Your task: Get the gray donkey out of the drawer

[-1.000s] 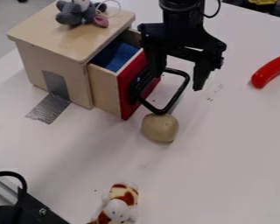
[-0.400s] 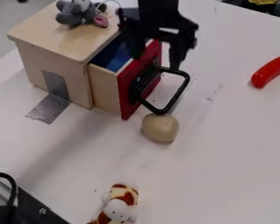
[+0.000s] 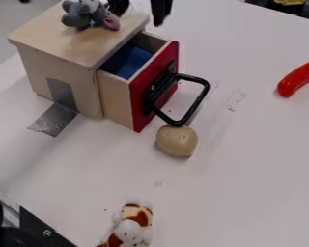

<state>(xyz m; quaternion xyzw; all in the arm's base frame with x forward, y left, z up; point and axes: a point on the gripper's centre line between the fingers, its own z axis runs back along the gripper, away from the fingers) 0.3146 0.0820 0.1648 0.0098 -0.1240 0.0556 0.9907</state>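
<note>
At the top edge of the camera view, the gripper (image 3: 139,10) is partly cut off; its two fingers stand apart, one behind the gray donkey and the other to the right of the box top. The gray donkey (image 3: 78,15), a plush with a pink part, lies on top of the wooden box, near its back edge. Below it, the drawer (image 3: 116,99) with a red front is pulled out, its black handle (image 3: 200,100) sticking out to the right. A blue thing (image 3: 127,61) lies inside the drawer.
The wooden box (image 3: 66,72) stands at upper left, gray tape (image 3: 54,119) at its foot. A tan potato-like object (image 3: 176,141) sits below the handle. A brown-and-white plush (image 3: 131,226) lies near the bottom, a red curved object (image 3: 300,77) at right.
The gripper has moved up and left, from above the drawer handle, past the drawer, to the top edge by the donkey. The drawer and donkey have stayed put.
</note>
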